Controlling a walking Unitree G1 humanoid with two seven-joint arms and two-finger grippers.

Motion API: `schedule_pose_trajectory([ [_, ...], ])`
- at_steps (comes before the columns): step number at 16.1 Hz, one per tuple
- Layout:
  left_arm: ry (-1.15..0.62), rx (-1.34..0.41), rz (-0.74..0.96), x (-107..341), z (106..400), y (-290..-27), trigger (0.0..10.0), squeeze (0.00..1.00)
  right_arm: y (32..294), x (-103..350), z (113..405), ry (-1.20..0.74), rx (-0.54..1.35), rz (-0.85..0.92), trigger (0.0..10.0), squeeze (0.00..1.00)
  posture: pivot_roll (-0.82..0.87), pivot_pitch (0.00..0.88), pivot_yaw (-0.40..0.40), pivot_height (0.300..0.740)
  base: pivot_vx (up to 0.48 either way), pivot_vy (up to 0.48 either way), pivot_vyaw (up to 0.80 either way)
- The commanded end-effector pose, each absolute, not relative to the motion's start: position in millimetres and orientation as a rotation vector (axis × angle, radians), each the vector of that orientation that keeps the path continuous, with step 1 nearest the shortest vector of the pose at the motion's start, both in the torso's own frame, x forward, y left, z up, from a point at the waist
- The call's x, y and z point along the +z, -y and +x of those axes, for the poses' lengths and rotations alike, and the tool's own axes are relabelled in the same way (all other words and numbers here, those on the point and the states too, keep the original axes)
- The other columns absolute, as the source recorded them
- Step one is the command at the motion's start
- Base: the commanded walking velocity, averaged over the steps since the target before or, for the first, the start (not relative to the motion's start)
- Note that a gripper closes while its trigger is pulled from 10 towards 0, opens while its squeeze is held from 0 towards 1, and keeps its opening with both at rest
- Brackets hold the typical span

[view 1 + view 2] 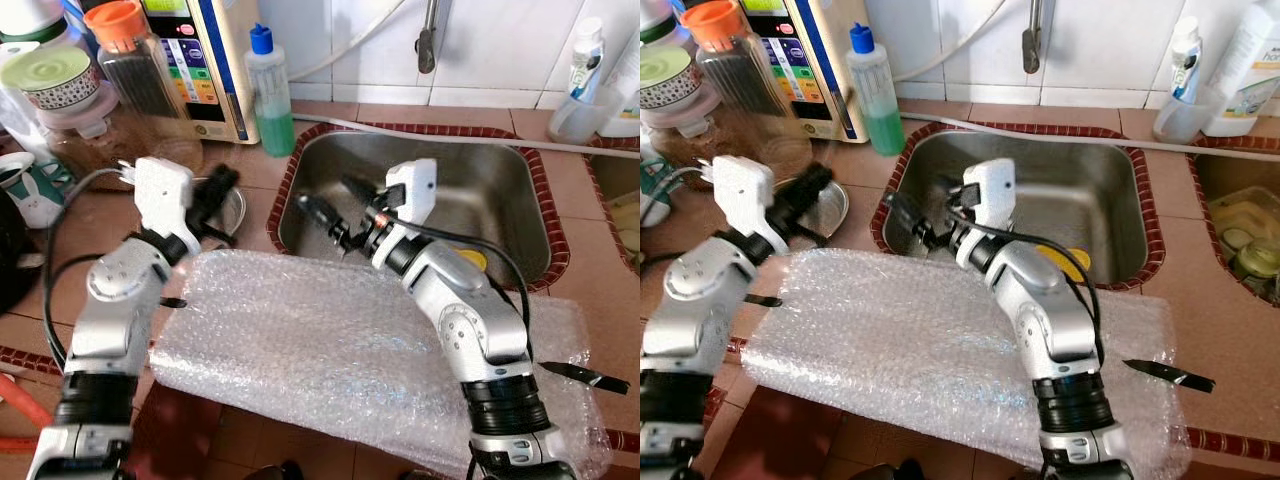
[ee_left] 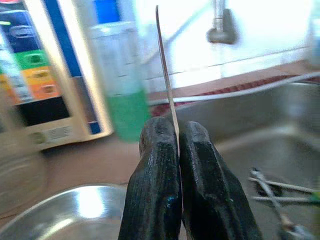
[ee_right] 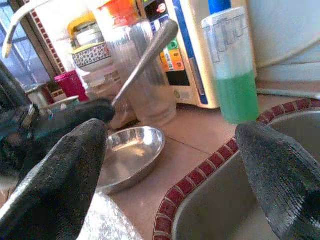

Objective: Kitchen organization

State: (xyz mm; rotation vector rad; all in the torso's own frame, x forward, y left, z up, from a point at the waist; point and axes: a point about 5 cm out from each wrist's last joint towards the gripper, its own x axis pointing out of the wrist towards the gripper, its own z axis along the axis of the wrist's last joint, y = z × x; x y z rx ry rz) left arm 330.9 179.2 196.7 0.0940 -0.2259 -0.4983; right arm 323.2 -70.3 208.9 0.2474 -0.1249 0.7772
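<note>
left gripper (image 2: pixel 178 150) fingers pressed together, pinching a thin metal utensil (image 2: pixel 167 85); left wrist view gives it edge-on as a blade-like strip, right wrist view shows its rounded spoon-like end (image 3: pixel 150 50) rising from the same claw. it sits above a shallow steel dish (image 3: pixel 132 152) on the counter left of the sink. right gripper (image 3: pixel 175 165) spread wide, nothing between the fingers, hovering at the sink's (image 1: pixel 480 190) left rim. left wrist view alone shows cutlery (image 2: pixel 280 192) lying in the basin. head views: bubble wrap sheet (image 1: pixel 330 340) covers the terracotta tile counter (image 1: pixel 590 270); green soap bottle (image 1: pixel 270 95), jars (image 1: pixel 130 60), white tiled wall behind.
</note>
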Motion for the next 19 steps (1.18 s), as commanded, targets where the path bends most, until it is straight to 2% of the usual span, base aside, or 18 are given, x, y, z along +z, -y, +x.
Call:
schedule_pose_trajectory([
  [1,0.259,-0.568,0.115,200.8,323.3,-173.5,0.0,0.00,69.3,217.9,326.5,0.164,0.769,0.274,10.0,0.56,-0.15,0.141,0.111,0.740,0.000,0.000,0.00],
  [2,0.257,-0.591,0.109,200.0,321.5,-171.0,0.0,0.00,69.9,219.6,327.3,0.170,0.767,0.281,10.0,0.51,-0.15,0.142,0.110,0.740,0.000,0.000,0.00],
  [5,0.261,-0.702,0.081,200.3,313.5,-154.8,0.0,0.00,68.0,227.5,331.0,0.188,0.783,0.307,10.0,0.22,-0.15,0.142,0.108,0.740,0.000,0.000,0.00],
  [6,0.263,-0.725,0.088,198.8,312.3,-146.7,0.0,0.00,62.1,230.9,330.7,0.191,0.811,0.331,10.0,0.00,-0.16,0.141,0.106,0.740,0.000,0.000,0.00],
  [8,0.262,-0.760,0.074,196.1,309.2,-136.8,0.0,0.00,56.5,230.6,330.9,0.184,0.826,0.349,10.0,0.00,-0.16,0.139,0.106,0.740,0.000,0.000,0.00],
  [11,0.277,-0.797,0.062,197.1,305.0,-125.7,0.0,0.00,49.7,230.0,334.4,0.152,0.826,0.473,10.0,0.00,-0.15,0.139,0.104,0.740,0.000,0.000,0.00],
  [12,0.283,-0.816,0.052,197.6,302.5,-120.6,0.0,0.00,47.1,230.1,339.2,0.155,0.807,0.484,3.2,0.00,-0.15,0.136,0.103,0.740,0.000,0.000,0.00],
  [13,0.281,-0.818,0.051,197.3,302.2,-120.1,0.0,0.00,46.8,230.7,340.1,0.158,0.804,0.491,0.0,0.00,-0.15,0.135,0.103,0.740,0.000,0.000,0.00],
  [19,0.284,-0.812,0.049,197.8,300.9,-120.6,0.0,0.00,49.0,232.0,344.8,0.160,0.776,0.514,0.0,0.00,-0.15,0.135,0.105,0.740,0.000,0.000,0.00],
])
